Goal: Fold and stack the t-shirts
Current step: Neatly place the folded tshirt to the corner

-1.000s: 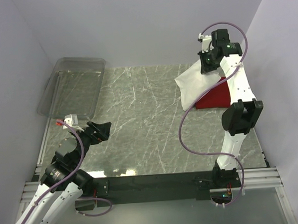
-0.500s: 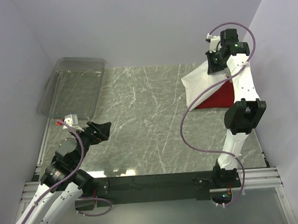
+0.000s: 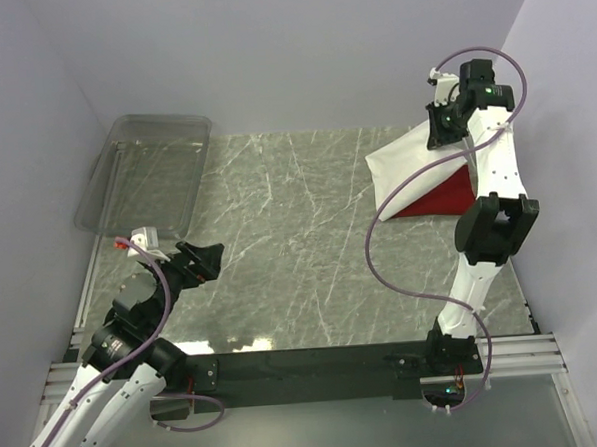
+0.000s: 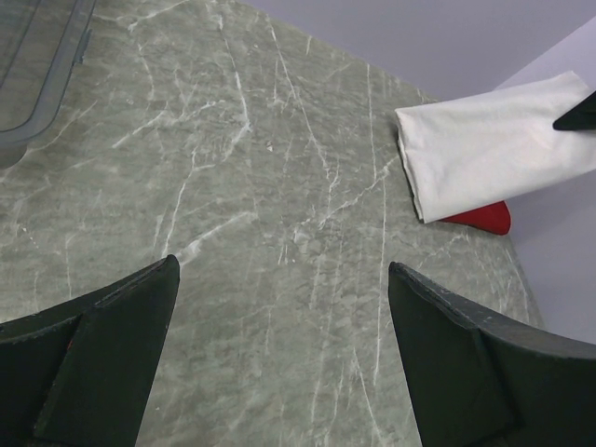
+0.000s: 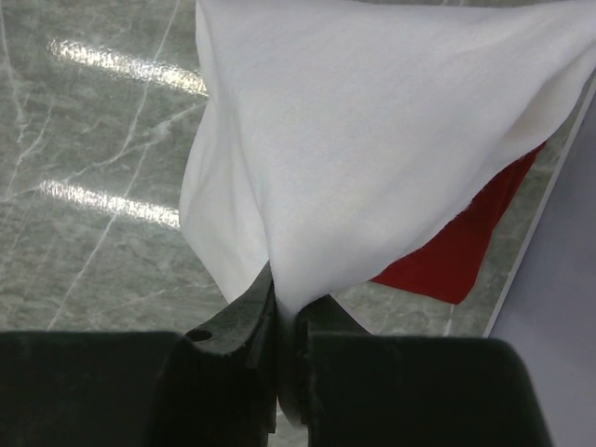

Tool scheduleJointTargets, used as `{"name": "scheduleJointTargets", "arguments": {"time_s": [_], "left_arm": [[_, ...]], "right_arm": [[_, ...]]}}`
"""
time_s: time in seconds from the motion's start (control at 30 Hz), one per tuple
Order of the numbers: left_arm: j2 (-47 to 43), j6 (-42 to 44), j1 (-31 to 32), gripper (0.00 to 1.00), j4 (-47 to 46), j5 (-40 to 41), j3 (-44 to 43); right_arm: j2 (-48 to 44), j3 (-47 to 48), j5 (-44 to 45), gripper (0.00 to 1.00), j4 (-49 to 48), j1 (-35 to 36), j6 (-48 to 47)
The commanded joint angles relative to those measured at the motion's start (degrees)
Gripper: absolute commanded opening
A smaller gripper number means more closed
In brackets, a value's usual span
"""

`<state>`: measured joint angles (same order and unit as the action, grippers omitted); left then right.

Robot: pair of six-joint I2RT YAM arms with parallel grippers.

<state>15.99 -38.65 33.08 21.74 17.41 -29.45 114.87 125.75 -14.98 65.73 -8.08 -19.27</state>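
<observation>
My right gripper [image 3: 444, 128] is shut on a corner of the folded white t-shirt [image 3: 404, 166] and holds that corner lifted at the table's far right. The wrist view shows the white cloth [image 5: 372, 130] pinched between my closed fingers [image 5: 287, 312]. The red t-shirt [image 3: 445, 194] lies folded underneath it; it also shows in the right wrist view [image 5: 470, 247]. Both shirts show in the left wrist view, white [image 4: 484, 144] over red [image 4: 484, 219]. The white shirt's printed graphic is hidden. My left gripper [image 3: 212, 258] is open and empty above the near left of the table.
A clear plastic bin [image 3: 146, 173] stands at the table's far left; its corner shows in the left wrist view [image 4: 37, 74]. The grey marble tabletop [image 3: 289, 234] lies between the arms. White walls close in at the left, back and right.
My right gripper has moved right, dragging the white shirt's held corner with it. Less of the red shirt shows. The left arm has barely moved.
</observation>
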Motion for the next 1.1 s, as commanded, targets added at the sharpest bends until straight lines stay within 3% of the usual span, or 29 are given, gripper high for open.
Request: {"name": "scheduleJointTargets", "arguments": {"time_s": [0.0, 0.37, 0.67, 0.73, 0.8, 0.87, 0.97, 1.07], "left_arm": [[0.62, -0.02, 0.14, 0.99, -1.70, -0.27, 0.01], [1.77, -0.02, 0.06, 0.99, -1.70, -0.36, -0.08], [2.47, -0.10, 0.05, 0.99, -1.43, -0.36, -0.25], [2.64, -0.11, 0.06, 0.99, -1.35, -0.45, -0.17], [2.91, -0.19, 0.14, 1.00, -1.26, -0.53, -0.43], [3.00, -0.19, 0.14, 0.99, -1.26, -0.53, -0.43], [3.26, -0.19, 0.14, 1.00, -1.34, -0.80, -0.34], [3.61, -0.19, 0.06, 0.99, -1.17, -0.97, -0.43]], "right_arm": [[0.27, 2.31, -1.63, 0.00, -2.45, -1.59, -1.39], [1.67, -3.76, -2.42, 0.00, -8.16, -5.90, -4.02], [4.48, -5.43, -0.40, 0.08, -13.08, -7.83, -5.08], [5.19, -5.35, 1.00, 0.12, -13.96, -8.09, -5.34], [6.59, -4.91, 2.06, 0.24, -14.58, -8.53, -5.43], [7.47, -5.08, 3.29, 0.44, -15.90, -8.71, -5.43], [8.00, -6.13, 5.92, 0.62, -18.70, -8.62, -4.90], [8.61, -6.31, 10.14, 0.64, -20.90, -8.62, -3.76]]}}
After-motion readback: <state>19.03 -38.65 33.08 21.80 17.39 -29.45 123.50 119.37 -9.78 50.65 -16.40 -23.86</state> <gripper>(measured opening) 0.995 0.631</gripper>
